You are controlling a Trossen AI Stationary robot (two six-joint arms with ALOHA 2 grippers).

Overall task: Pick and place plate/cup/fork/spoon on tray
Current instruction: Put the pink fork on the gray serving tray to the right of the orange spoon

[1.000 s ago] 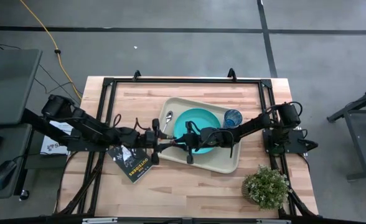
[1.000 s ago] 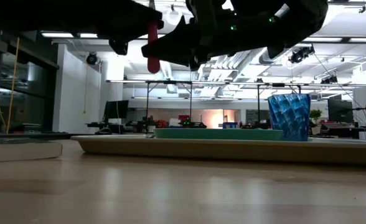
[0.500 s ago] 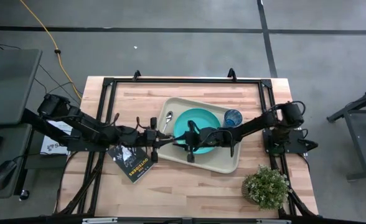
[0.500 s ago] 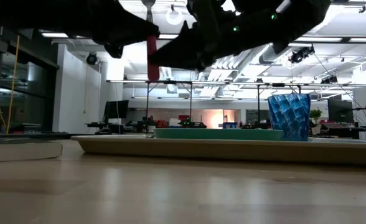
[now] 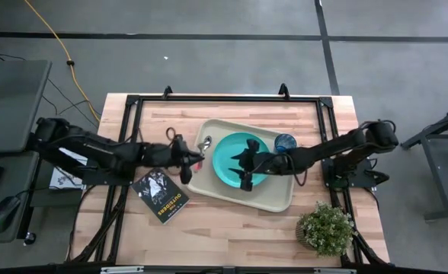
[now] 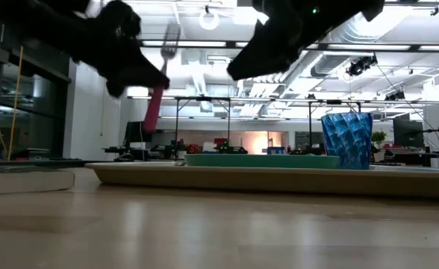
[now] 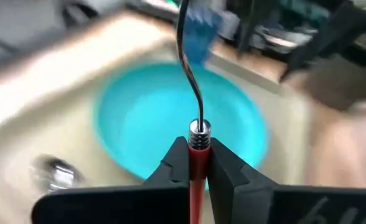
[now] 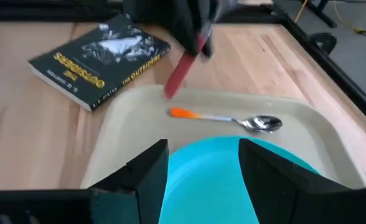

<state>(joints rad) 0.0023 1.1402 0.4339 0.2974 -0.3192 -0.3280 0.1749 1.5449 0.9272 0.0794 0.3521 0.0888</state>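
The book [image 8: 100, 57] beside the tray [image 5: 273, 199] has yellow words on its dark cover; I read "THE OUTSIDERS" on the spine. My left gripper [image 7: 197, 163] is clamped on the fork [image 7: 193, 93], red-pink handle and silver tines, above the tray's nine o'clock edge. My right gripper [image 8: 203, 163] hangs with jaws wide apart over the teal plate [image 5: 240, 158]. The orange spoon [image 8: 226, 118] lies in the tray, the blue cup [image 5: 285, 143] at its two o'clock corner.
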